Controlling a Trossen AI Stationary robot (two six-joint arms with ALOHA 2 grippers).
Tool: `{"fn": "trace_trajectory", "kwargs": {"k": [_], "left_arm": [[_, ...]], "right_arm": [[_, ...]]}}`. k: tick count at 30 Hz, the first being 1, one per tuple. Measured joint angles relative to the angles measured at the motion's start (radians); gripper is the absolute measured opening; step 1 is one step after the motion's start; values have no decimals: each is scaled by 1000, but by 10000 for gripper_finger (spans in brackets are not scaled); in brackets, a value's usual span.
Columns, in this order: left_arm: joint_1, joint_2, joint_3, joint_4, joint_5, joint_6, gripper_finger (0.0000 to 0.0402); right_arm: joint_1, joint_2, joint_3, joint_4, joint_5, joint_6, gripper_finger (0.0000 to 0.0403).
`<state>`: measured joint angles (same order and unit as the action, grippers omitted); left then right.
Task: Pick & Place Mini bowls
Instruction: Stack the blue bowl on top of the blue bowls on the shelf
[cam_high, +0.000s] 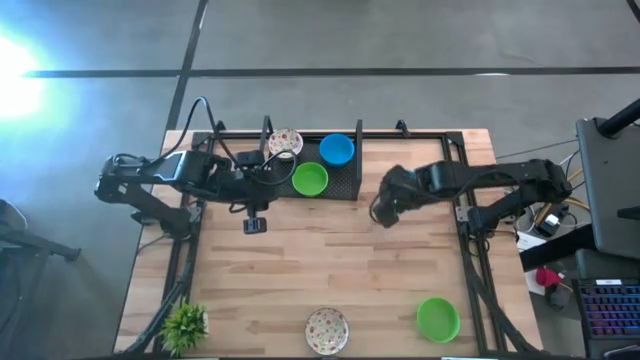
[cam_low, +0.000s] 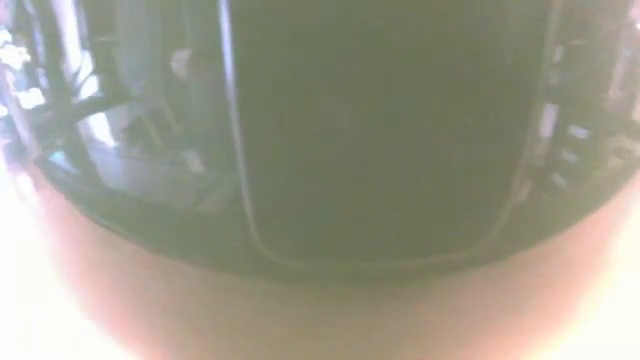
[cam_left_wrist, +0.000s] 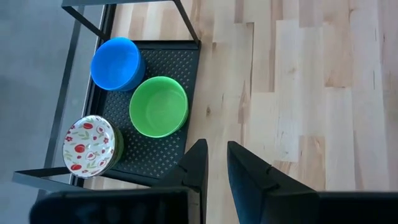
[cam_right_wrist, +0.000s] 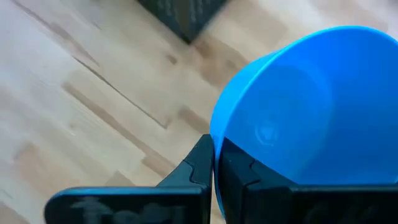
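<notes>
Filling most of my right wrist view is a blue mini bowl (cam_right_wrist: 311, 106), its rim pinched between the pressed-together fingers of the right gripper (cam_right_wrist: 216, 163), with bare wood below it. From the high view I place that right gripper (cam_high: 386, 207) over the table (cam_high: 330, 270), just beside the right end of the black mesh tray (cam_high: 345, 183); the bowl itself is hidden under the arm there. I judge the pick is done and I am mid-carry, with the place step next.

Going down in size: the table, then the tray, which holds 3 bowls or stacks: blue bowl (cam_high: 337, 149), green bowl (cam_high: 310, 179) and speckled bowl (cam_high: 285, 142). Whether each is 1 bowl or several nested, I cannot tell. 2 more sit well apart at the near edge: a lone green bowl (cam_high: 438, 319) and a lone speckled bowl (cam_high: 327, 330), with a small potted plant (cam_high: 185, 324) at the corner.

Left gripper (cam_high: 255, 222) waits just beside the tray's left end, fingers slightly apart and holding nothing.

Next, I think I must swing left over the tray, centre the held bowl above the blue one and lower it before letting go; a rim pinch lets a bowl tilt, so slowly. Low view is blocked by something dark.
</notes>
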<state>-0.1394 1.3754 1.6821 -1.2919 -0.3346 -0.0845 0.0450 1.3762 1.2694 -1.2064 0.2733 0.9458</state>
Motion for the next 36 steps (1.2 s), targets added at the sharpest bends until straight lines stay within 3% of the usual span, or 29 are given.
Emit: {"fn": "trace_trajectory", "kwargs": {"k": [10, 15, 20, 27, 36], "left_arm": [[0, 0, 0, 1, -7, -30, 53], [0, 0, -1, 27, -87, -75, 53], [1, 0, -1, 35, -206, -128, 53], [2, 0, -1, 45, -304, -201, 53], [10, 0, -1, 62, -353, -340, 53]], "right_arm": [[-170, 1, 148, 59, 18, -249, 8], [-243, 45, 192, 150, 14, -390, 8], [-335, 143, 284, 230, -141, -563, 8], [-380, 312, 523, 161, -162, -772, 8], [-409, 526, 865, 113, -162, -1000, 8]]}}
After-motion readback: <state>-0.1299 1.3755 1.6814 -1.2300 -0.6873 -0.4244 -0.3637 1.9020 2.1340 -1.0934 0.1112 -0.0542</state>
